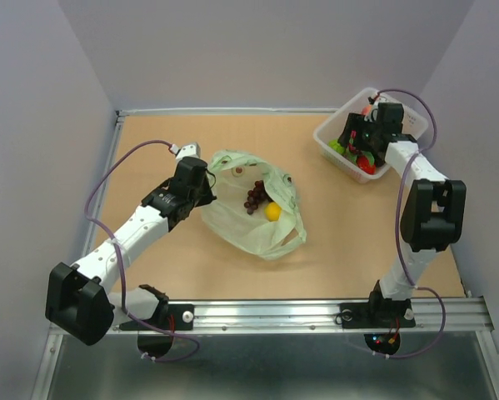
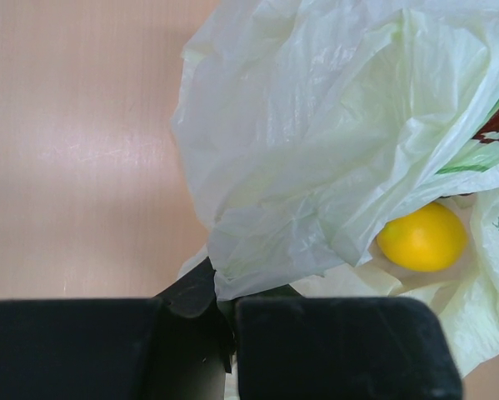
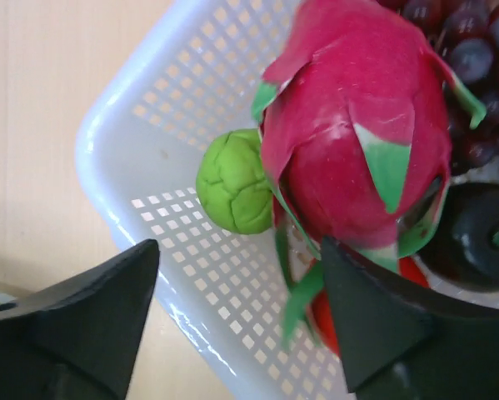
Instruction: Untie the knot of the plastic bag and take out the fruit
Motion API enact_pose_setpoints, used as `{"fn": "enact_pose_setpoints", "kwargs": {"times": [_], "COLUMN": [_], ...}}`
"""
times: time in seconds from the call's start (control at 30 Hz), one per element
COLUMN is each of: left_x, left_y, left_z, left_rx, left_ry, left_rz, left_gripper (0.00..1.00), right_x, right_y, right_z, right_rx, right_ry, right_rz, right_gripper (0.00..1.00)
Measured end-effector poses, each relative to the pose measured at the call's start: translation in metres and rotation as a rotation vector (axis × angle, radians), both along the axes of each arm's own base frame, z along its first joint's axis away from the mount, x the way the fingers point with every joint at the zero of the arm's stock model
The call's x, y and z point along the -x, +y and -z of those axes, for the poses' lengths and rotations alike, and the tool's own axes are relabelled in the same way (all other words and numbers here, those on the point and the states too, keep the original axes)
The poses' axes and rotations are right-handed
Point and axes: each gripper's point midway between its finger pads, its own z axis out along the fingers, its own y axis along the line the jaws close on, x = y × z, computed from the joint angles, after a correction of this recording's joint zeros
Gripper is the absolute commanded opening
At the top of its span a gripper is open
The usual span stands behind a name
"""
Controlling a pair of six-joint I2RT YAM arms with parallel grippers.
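While left gripper clamps plastic bag to steady it, right gripper gapes, jaws apart, above dragon fruit lying in basket.

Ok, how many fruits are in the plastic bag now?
2: a bunch of dark grapes in the plastic bag, a yellow fruit beside them. Folds may hide more.

Jaws apart, the right gripper hangs over a white plastic mesh basket. Just ahead of it lies a pink-red dragon fruit with green scales, touching a small bumpy green ball.
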Motion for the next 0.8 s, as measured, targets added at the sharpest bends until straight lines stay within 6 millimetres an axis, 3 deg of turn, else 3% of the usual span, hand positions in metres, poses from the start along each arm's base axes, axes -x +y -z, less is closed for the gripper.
{"fn": "enact_pose_setpoints", "kwargs": {"times": [0.13,0.27,0.33,0.43,0.53,0.67,0.8], "left_x": [0.001,0.002,0.002,0.000,-0.003,-0.007,-0.008], "left_y": [-0.001,-0.002,-0.004,-0.006,-0.009,-0.014,-0.018], "left_z": [0.000,0.001,0.002,0.004,0.003,-0.001,-0.004], "left_rx": [0.003,0.006,0.008,0.004,0.002,0.007,0.014], "left_ry": [0.004,0.007,0.012,0.021,0.025,0.021,0.019], "left_rz": [0.006,0.013,0.019,0.029,0.041,0.056,0.070], "left_gripper": [0.08,0.08,0.08,0.08,0.08,0.08,0.07], "right_x": [-0.001,0.009,0.019,0.041,0.070,0.120,0.165], "right_y": [0.007,0.017,0.035,0.089,0.154,0.236,0.288], "right_z": [-0.033,-0.087,-0.118,-0.152,-0.169,-0.166,-0.148], "right_rx": [-0.015,-0.010,0.000,0.006,-0.001,-0.020,-0.027], "right_ry": [-0.080,-0.194,-0.261,-0.340,-0.383,-0.374,-0.327], "right_rz": [-0.018,-0.043,-0.083,-0.207,-0.370,-0.588,-0.737], "right_gripper": [0.95,0.95,0.95,0.95,0.93,0.93,0.88]}}
